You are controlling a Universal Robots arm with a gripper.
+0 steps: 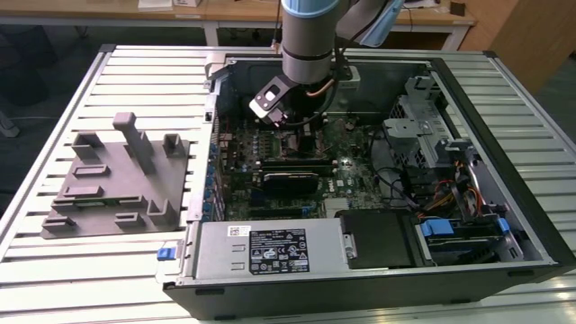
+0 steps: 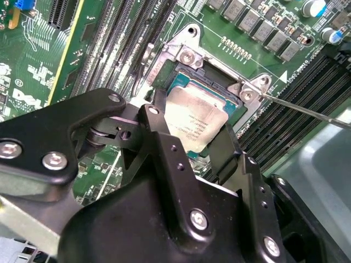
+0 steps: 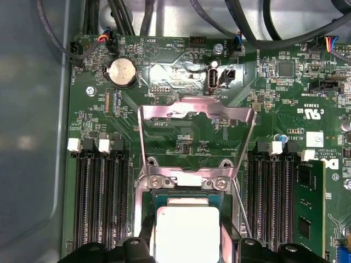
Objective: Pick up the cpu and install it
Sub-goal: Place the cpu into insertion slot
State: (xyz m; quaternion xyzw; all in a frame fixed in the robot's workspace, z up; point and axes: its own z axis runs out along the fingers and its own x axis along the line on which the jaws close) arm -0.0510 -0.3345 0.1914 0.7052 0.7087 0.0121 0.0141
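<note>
Silver cpu (image 3: 187, 233) at open socket (image 3: 186, 181)

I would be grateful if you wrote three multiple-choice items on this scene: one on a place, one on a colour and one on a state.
1. Where is the cpu?
A. on the grey tray
B. at the socket on the motherboard, under the tool
C. on the power supply

2. What colour is the cpu's top?
A. blue
B. black
C. pale silver

3. How does the socket's metal frame stand?
A. swung open, away from the cpu
B. closed over the cpu
C. lying off the board

Answers:
1 B: both wrist views show the cpu at the socket, right below the tool.
2 C: its top is pale metal in both wrist views.
3 A: the first wrist view shows the frame folded back and the cpu uncovered.
</note>
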